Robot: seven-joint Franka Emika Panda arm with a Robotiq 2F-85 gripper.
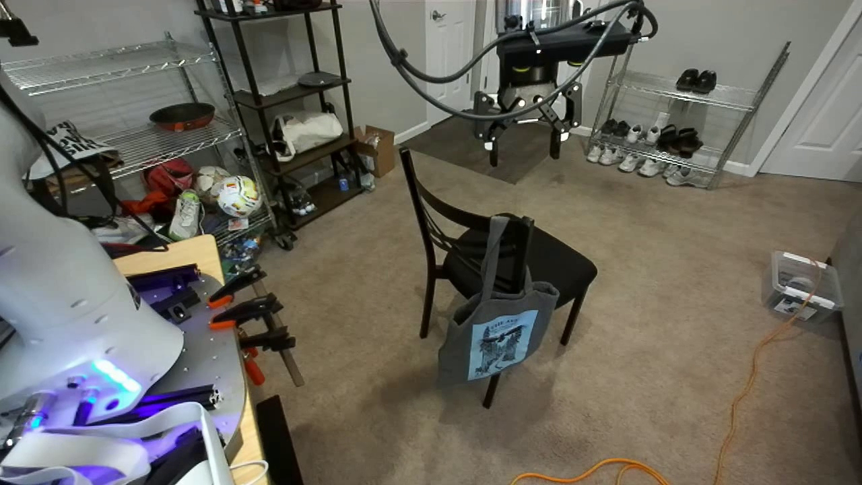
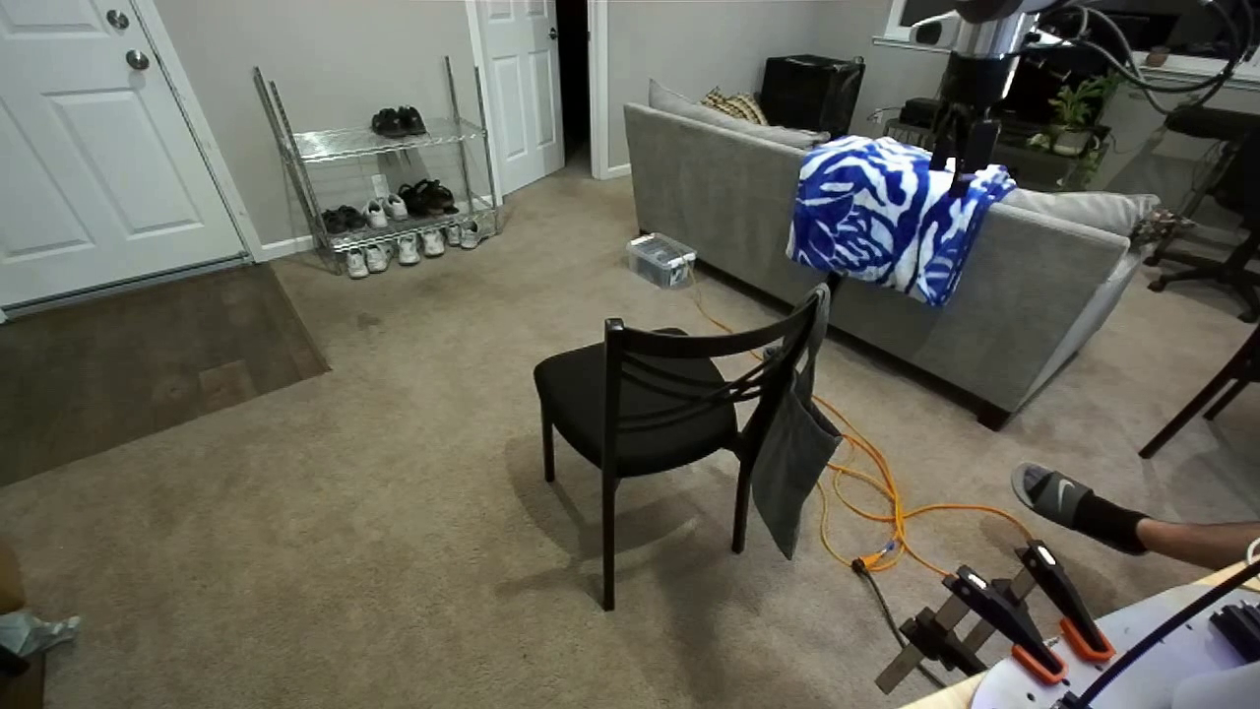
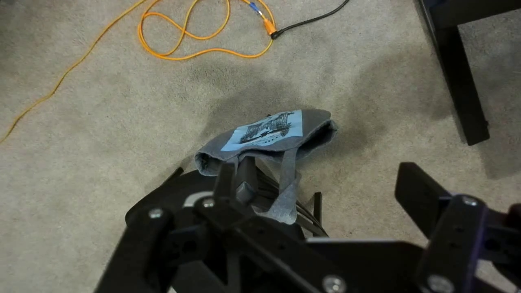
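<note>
My gripper (image 1: pixel 524 152) is open and empty, pointing down, high above a black chair (image 1: pixel 555 259). A grey tote bag (image 1: pixel 502 343) with a light blue printed panel hangs by its handles from a corner of the chair's backrest. In an exterior view the gripper (image 2: pixel 952 177) appears in front of the blue and white cloth behind it. The chair (image 2: pixel 640 404) and bag (image 2: pixel 792 463) show lower there. In the wrist view the jaws (image 3: pixel 319 179) are wide apart. The bag (image 3: pixel 264 132) lies below, with its handle near the left finger in the picture, touching nothing of the gripper.
A grey sofa (image 2: pixel 709 187) carries a blue and white cloth (image 2: pixel 876 212). An orange cord (image 2: pixel 886 483) lies on the carpet near a clear bin (image 2: pixel 661 258). Clamps (image 1: pixel 249 310) jut from the robot's table. A person's foot (image 2: pixel 1058 497) is near. Shoe rack (image 1: pixel 687 94) stands behind.
</note>
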